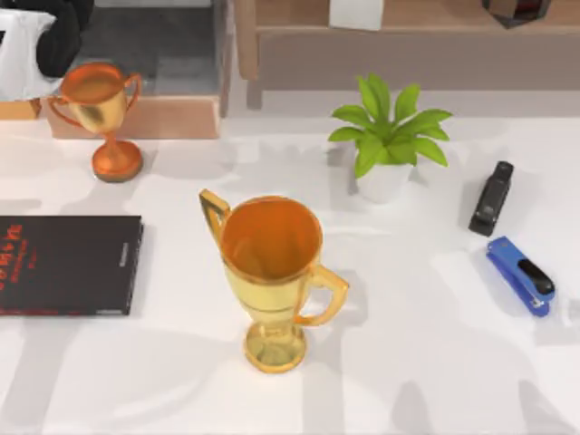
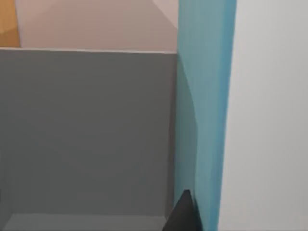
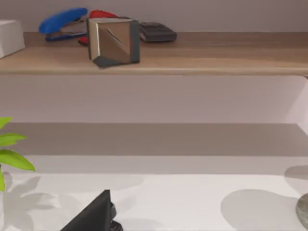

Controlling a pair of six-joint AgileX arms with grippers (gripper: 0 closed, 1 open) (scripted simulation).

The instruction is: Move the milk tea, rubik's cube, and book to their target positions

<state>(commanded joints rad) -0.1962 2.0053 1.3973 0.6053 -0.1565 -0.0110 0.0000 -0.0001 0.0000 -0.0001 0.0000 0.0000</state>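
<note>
Going across the white counter [image 1: 426, 362] from the left: there's a thin black book with red lettering [image 1: 68, 265] lying flat at the left edge, and behind it a small copper-orange trophy cup [image 1: 101, 113]. In the middle stands a big translucent gold trophy with two handles [image 1: 272, 276], then a green leafy plant in a white pot [image 1: 388, 136]. Off to the right are a black stapler [image 1: 491, 198] and a blue stapler [image 1: 521, 274], near each other but apart.

The left wrist view is pressed right up against a thick teal-blue book [image 2: 204, 110] standing upright, next to a grey wall [image 2: 86, 130] of what looks like a box or shelf compartment. One dark finger [image 2: 183, 214] of the left gripper sits right against the cover, but I honestly can't tell if it's clamped on the book or not.

The right wrist view looks over the counter toward a wooden shelf [image 3: 216, 57], where a metallic-looking cube with dark edges [image 3: 113, 41] sits among more staplers. Whether that's the rubik's cube I couldn't say. One dark finger [image 3: 94, 214] of the right gripper shows, grip unclear too.

My guess is the book step is in hand. Next move probably means settling it upright without tipping, then backing out straight
</note>
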